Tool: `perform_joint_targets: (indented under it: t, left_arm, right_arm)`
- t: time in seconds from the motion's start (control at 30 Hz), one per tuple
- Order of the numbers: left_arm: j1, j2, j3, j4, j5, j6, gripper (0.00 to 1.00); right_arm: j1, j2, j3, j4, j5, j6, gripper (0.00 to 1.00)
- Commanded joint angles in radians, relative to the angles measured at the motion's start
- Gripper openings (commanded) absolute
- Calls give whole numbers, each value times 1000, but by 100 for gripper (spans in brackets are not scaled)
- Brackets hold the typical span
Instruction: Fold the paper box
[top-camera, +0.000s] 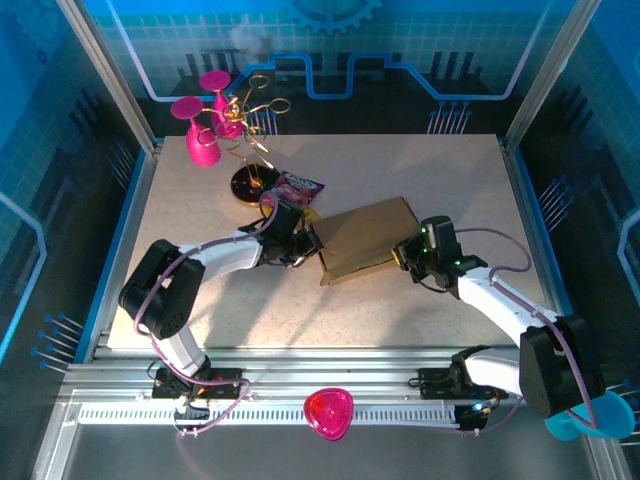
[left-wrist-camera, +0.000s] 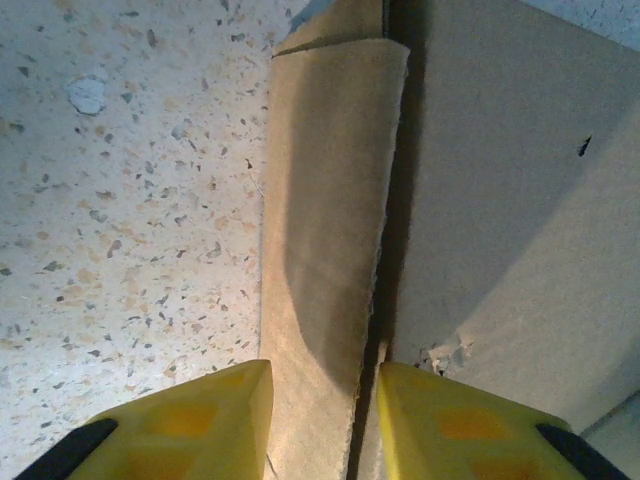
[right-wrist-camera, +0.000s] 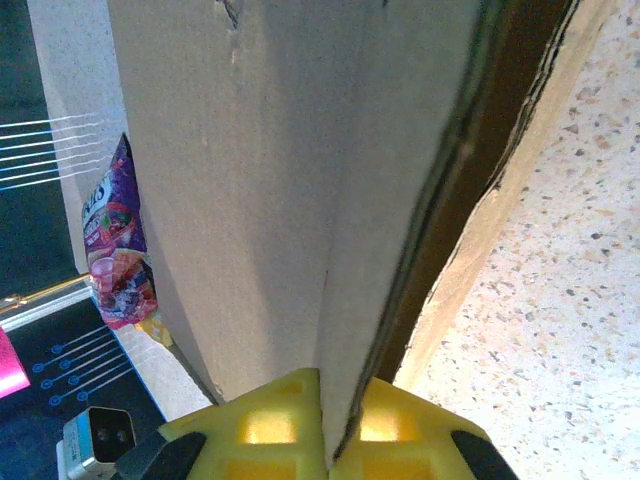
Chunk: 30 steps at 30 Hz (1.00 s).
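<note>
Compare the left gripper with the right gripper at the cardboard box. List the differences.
Jaws: the left gripper stands open astride a narrow flap of the paper box; the right gripper is pinched shut on a panel edge. Position: the left gripper is at the box's left end, the right gripper at its right end. Shared: yellow fingers, both at the box.

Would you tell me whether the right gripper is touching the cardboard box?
Touching. The right wrist view shows the right gripper shut on an edge of the cardboard box, both fingers against it.
</note>
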<state>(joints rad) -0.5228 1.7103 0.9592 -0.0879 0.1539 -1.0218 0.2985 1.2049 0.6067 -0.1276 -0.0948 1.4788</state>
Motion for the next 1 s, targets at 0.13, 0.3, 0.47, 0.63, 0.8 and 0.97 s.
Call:
perform_joint_targets:
  t: [0.13,0.3,0.47,0.63,0.8,0.97]
  left_arm:
    - [-19,27,-3,15,-7,-18,28]
    - [-19,20,-10,31,-7,-21,13]
    - [-17,20,3,-2,-10,-9,7]
    - [-11,26,5,-37,3,19,0]
    - [-3,15,1,-83,0,70,0]
    - [12,-24,-11,-111,-8,144,0]
  right_arm:
    - [-16,14,5,-68,-18,-77,0]
    - [-19,21,21,-96,-20,-116,0]
    - [-25,28,43,-131,-19,-174,1]
    - [-36,6,169,-247,24,-342,37]
    - [-38,-7,418,-463,58,-547,63]
    - [-44,-5,636,-621,130,-743,77]
